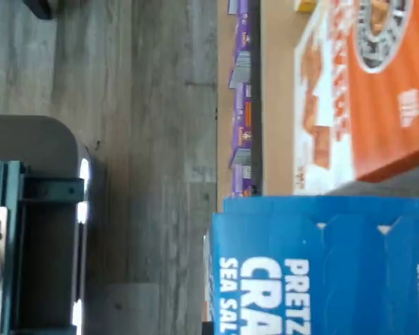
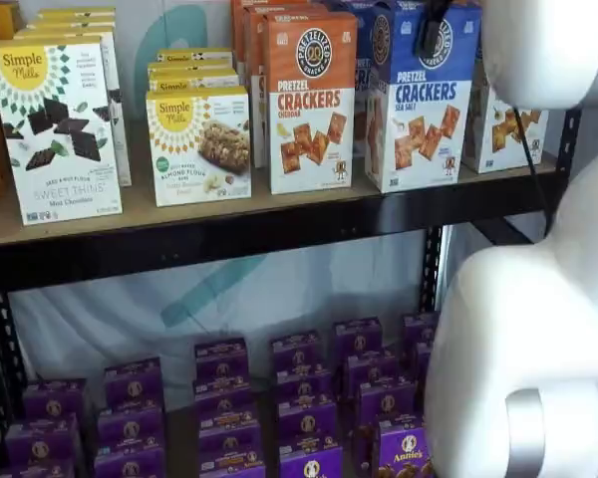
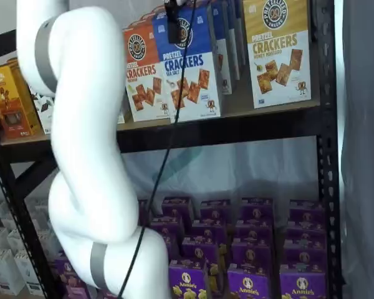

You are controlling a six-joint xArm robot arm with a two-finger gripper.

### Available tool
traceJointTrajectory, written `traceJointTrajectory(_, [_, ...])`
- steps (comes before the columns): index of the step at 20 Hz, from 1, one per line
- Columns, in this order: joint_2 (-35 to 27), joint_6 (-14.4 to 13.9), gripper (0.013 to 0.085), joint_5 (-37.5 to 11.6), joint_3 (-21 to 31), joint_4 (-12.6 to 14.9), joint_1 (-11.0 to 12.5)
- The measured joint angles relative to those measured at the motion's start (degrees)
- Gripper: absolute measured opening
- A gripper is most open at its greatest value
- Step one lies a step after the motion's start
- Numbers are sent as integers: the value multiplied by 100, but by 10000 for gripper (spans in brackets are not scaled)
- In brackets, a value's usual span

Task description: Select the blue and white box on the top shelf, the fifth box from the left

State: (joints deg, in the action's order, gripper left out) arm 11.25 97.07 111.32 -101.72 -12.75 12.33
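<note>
Crackers fill the top shelf (image 2: 279, 227), a light tan wooden board with a thick black metal front beam, and the blue and white box (image 2: 421, 95) stands near its right end: a tall carton, blue above and white below, with a round black logo and "PRETZEL CRACKERS SEA SALT" over pictured square crackers. In both shelf views it stands upright at the board's front edge, touching or just beside the orange-topped cheddar cracker box (image 2: 311, 100) on its left, with a yellow-topped cracker box (image 3: 278, 51) a little apart on its right. The gripper (image 3: 173, 25) shows as black fingers hanging at the blue carton's top front, a black cable running down beside them; no gap shows between the fingers, and they are pressed fully together, though whether they touch or pinch the carton's top cannot be told. The white jointed arm (image 3: 87, 156) fills the near side of both shelf views. The wrist view looks down on the blue carton's top flaps, the orange box next to it, and grey plank floor (image 1: 146, 139) beyond the shelf edge. On the lower level sit rows of small purple boxes (image 2: 299, 398). Further left on the top board stand white and yellow Simple Mills boxes (image 2: 60, 124).
</note>
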Motion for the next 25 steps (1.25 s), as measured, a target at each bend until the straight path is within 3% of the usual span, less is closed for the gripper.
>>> traceJointTrajectory(14, [1434, 281, 570, 291, 1423, -133, 356])
traceJointTrajectory(25, [2082, 524, 570, 244, 2209, -101, 565])
